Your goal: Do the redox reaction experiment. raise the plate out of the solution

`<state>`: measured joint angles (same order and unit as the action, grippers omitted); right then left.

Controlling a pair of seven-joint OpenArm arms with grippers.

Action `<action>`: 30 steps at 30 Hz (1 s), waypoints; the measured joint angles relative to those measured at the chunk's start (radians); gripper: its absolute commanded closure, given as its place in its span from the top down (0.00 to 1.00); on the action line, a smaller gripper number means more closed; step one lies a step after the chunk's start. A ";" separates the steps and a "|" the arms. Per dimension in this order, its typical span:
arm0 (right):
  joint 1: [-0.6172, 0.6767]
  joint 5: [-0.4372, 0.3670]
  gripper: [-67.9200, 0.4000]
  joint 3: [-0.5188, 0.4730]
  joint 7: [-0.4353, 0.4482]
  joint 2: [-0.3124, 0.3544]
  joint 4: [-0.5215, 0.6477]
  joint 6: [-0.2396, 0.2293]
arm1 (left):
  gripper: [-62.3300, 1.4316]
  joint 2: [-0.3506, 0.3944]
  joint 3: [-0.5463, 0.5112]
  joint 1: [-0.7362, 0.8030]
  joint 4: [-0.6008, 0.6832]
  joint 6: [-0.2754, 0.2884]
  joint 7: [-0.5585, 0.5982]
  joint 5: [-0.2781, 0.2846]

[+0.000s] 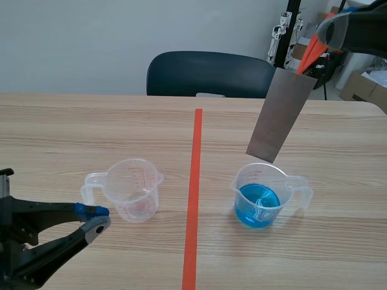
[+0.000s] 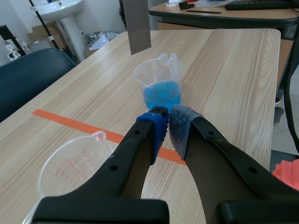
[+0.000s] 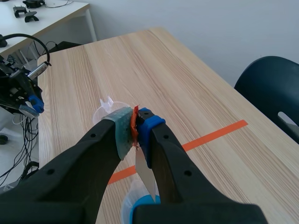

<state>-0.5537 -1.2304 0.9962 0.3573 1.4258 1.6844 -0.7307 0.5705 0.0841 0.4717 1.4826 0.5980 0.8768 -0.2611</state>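
A grey metal plate (image 1: 279,115) hangs tilted in the air, its lower corner just above the rim of a clear cup of blue solution (image 1: 261,199). My right gripper (image 1: 318,41) is raised at the far right and shut on the plate's orange-red tab (image 1: 310,53). In the right wrist view the tab (image 3: 134,125) is pinched in the gripper (image 3: 135,128), with the plate (image 3: 145,172) hanging below. An empty clear measuring cup (image 1: 130,190) stands left of the tape line. My left gripper (image 1: 97,219) moves low beside it, shut on nothing (image 2: 167,123).
A dark chair (image 1: 208,72) stands behind the table's far edge. An orange-red tape line (image 1: 193,199) runs down the table's middle between the two cups. Cardboard boxes (image 1: 363,87) and a black stand (image 1: 290,30) are past the table's right corner.
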 measured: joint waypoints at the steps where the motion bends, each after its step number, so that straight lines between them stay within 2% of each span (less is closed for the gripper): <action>1: -0.002 0.000 0.01 0.000 0.000 0.003 0.005 0.000 | 0.11 0.000 0.013 -0.014 0.000 -0.001 -0.018 0.006; 6: -0.005 -0.019 0.01 -0.019 0.001 0.028 0.024 0.000 | 0.11 0.000 0.070 -0.080 -0.001 0.002 -0.096 0.058; 16: -0.011 -0.019 0.01 -0.027 -0.001 0.038 0.032 0.000 | 0.11 -0.005 0.205 -0.230 -0.001 0.006 -0.224 0.109; 22: -0.011 -0.068 0.01 -0.027 -0.036 0.038 0.032 0.000 | 0.11 -0.034 0.248 -0.303 -0.001 0.006 -0.307 0.161; 30: -0.011 -0.098 0.01 -0.027 -0.057 0.051 0.032 0.000 | 0.09 -0.085 0.322 -0.370 -0.001 0.002 -0.399 0.161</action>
<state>-0.5648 -1.3289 0.9695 0.3000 1.4769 1.7168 -0.7307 0.4858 0.4061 0.1013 1.4818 0.5999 0.4778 -0.1005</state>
